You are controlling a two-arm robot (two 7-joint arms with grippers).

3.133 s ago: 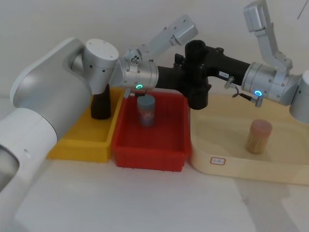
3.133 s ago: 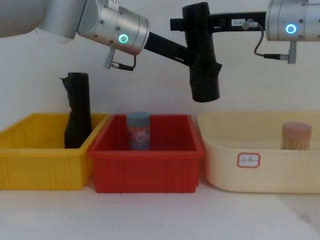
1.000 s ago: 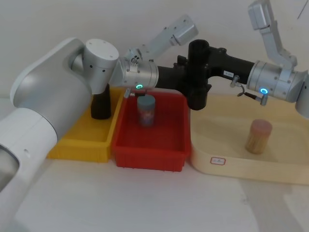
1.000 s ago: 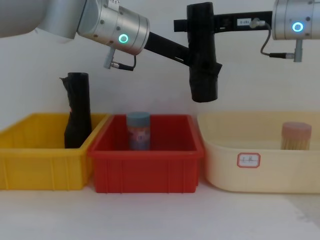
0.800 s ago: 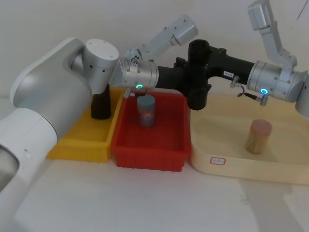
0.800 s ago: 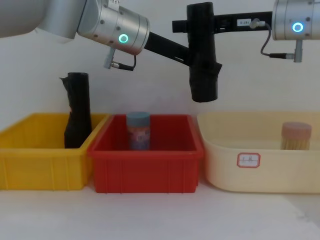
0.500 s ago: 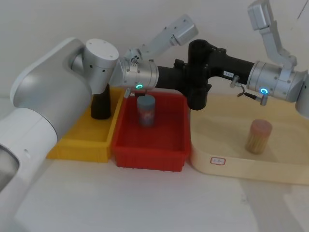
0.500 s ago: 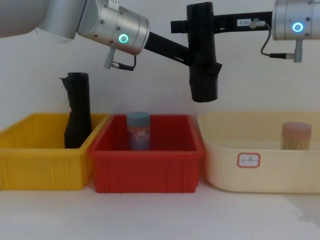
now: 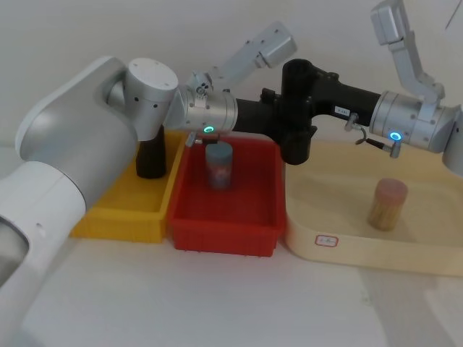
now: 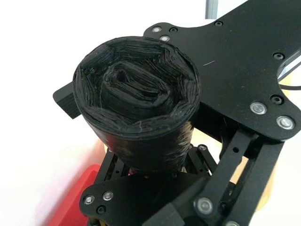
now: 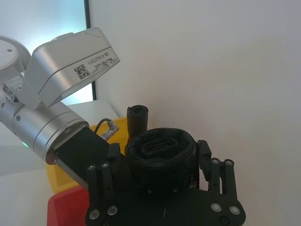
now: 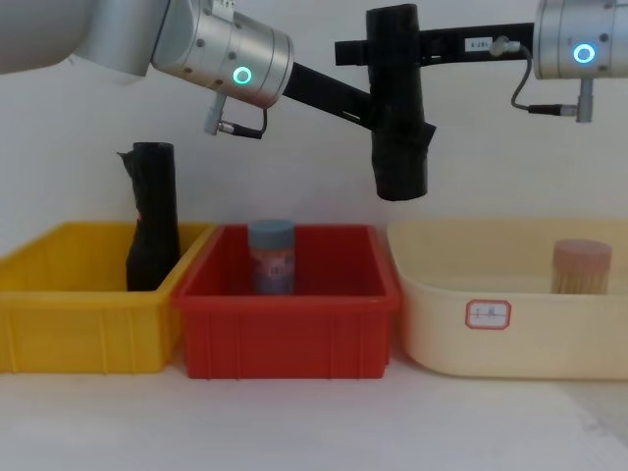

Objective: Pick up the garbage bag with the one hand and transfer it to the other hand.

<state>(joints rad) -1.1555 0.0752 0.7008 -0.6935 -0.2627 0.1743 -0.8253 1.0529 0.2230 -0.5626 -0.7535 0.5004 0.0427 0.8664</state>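
Note:
The garbage bag (image 12: 395, 108), a tight black roll, hangs nearly upright in the air above the seam between the red bin and the cream tub. My left gripper (image 12: 378, 116), on the arm with the green-cyan ring, comes in from the left and is shut on the roll's middle. From the right, my right gripper (image 12: 391, 44), on the blue-ring arm, is open around the roll's top end. In the right wrist view its fingers (image 11: 203, 155) flank the garbage bag (image 11: 162, 150). The left wrist view looks down on the roll's coiled end (image 10: 136, 108).
Another black roll (image 12: 152, 216) with a ragged flap stands in the yellow bin (image 12: 59, 324) at the left. The red bin (image 12: 285, 334) holds a blue-lidded can (image 12: 271, 257). A tan cylinder (image 12: 581, 267) stands in the cream tub (image 12: 510, 334) on the right.
Over three seconds the bag has straightened from a tilt to nearly upright, with the right arm shifted a little rightward. In the last second almost nothing has moved.

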